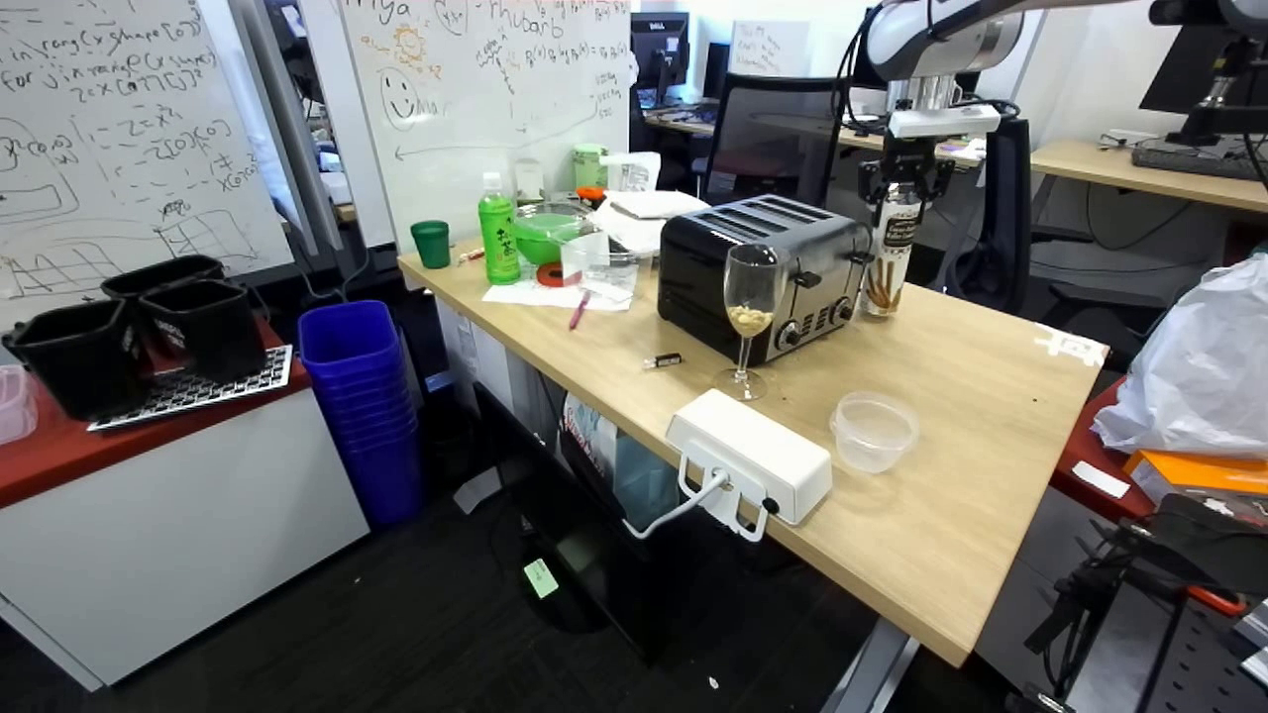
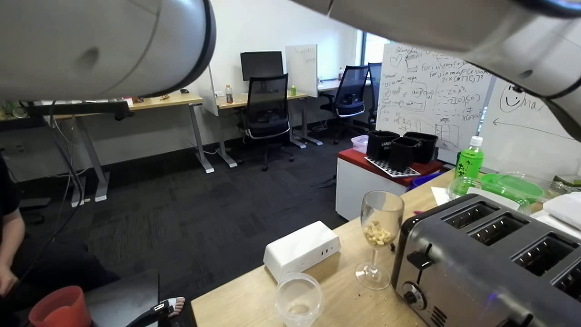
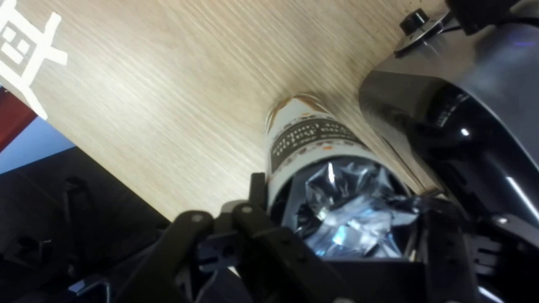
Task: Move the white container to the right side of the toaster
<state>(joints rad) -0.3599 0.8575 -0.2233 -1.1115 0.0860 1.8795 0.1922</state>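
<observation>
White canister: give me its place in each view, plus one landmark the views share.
In an exterior view: the white canister is right of center in the upper half, right of the toaster.
In an exterior view with the toaster at lower right: the white canister is not in it.
In the wrist view: the white canister is right of center, left of the toaster.
Shared landmark: the toaster.

In an exterior view the canister (image 1: 890, 259) is just right of the toaster (image 1: 812, 248); the wrist view has it between the fingers (image 3: 257, 191). Nearer me on the worktop (image 1: 976, 470), a tub (image 1: 875, 436) sits right of the power block (image 1: 753, 451), a wineglass (image 1: 751, 287) before the toaster.
</observation>
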